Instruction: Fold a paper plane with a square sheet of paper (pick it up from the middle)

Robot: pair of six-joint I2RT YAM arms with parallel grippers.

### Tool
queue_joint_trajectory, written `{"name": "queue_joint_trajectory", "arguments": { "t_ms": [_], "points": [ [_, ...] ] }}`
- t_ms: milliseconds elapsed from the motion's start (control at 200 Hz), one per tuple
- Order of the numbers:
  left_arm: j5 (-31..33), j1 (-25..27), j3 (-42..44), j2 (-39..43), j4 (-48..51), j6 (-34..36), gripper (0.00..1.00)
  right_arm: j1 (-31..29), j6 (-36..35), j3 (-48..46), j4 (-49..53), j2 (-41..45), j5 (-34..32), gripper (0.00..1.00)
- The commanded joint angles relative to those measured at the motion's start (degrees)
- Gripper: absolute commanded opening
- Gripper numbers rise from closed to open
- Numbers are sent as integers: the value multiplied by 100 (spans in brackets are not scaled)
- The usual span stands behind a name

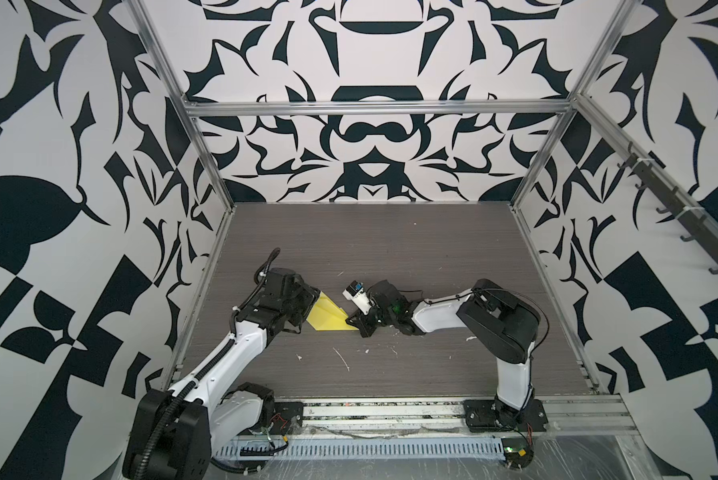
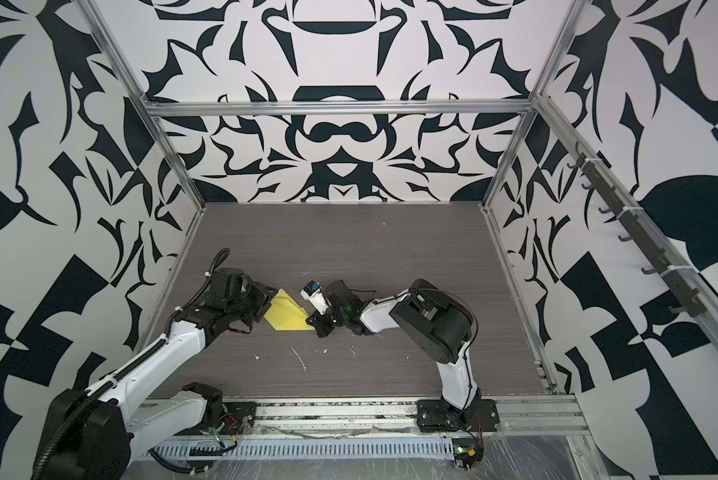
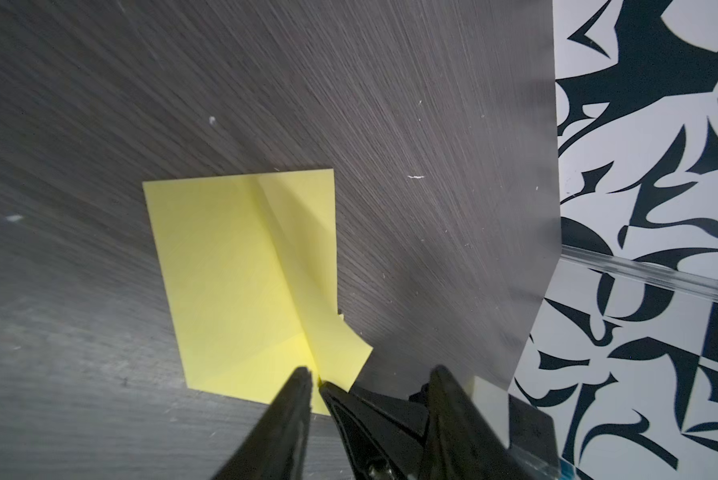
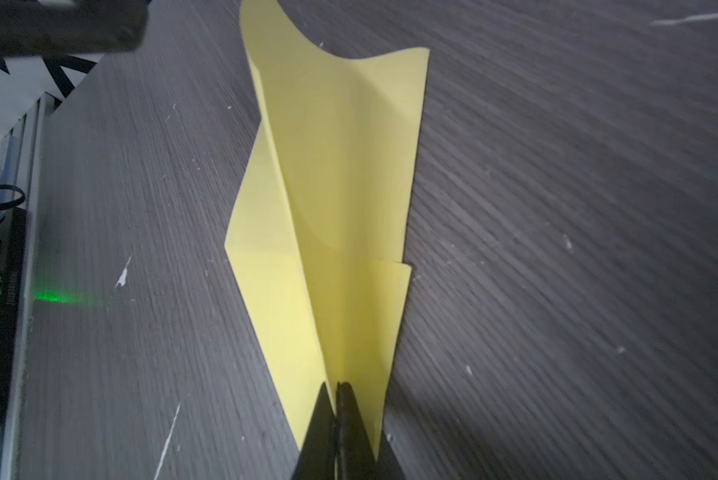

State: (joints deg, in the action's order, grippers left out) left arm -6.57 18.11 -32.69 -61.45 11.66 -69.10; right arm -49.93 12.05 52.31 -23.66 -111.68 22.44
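1. Yellow creased paper sheet [image 1: 328,319]: laid on dark wood-grain table [image 1: 390,249], left of centre.
2. Right gripper [image 4: 336,384]: clamped on sheet's pointed tip.
3. Left gripper [image 3: 372,370]: fingers parted, nothing gripped, positioned at sheet's wide end.

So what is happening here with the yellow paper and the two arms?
Two robot arms are folding a yellow paper sheet into a plane on the dark table. The right gripper is shut on the sheet's pointed end, where the centre crease stands up. The left gripper is at the wide end with its jaws apart, apparently not clamping the paper. The plane is not finished yet.
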Motion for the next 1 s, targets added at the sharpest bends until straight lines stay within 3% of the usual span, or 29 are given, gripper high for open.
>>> {"name": "queue_joint_trajectory", "arguments": {
  "t_ms": [0, 255, 545, 995],
  "points": [
    [-92, 3, 210, 16, -190, 106, 42, 19, 170, 237, 523, -106, 114, 4],
    [-210, 68, 473, -68, -566, 168, 27, 71, 427, 686, 1429, -301, 371, 3],
    [-293, 109, 662, -236, -948, 239, 21, 82, 526, 1163, 2392, -464, 443, 3],
    [-548, 222, 631, -947, -1521, 345, 13, 131, 724, 920, 2116, -522, 441, 5]
  ]
}}
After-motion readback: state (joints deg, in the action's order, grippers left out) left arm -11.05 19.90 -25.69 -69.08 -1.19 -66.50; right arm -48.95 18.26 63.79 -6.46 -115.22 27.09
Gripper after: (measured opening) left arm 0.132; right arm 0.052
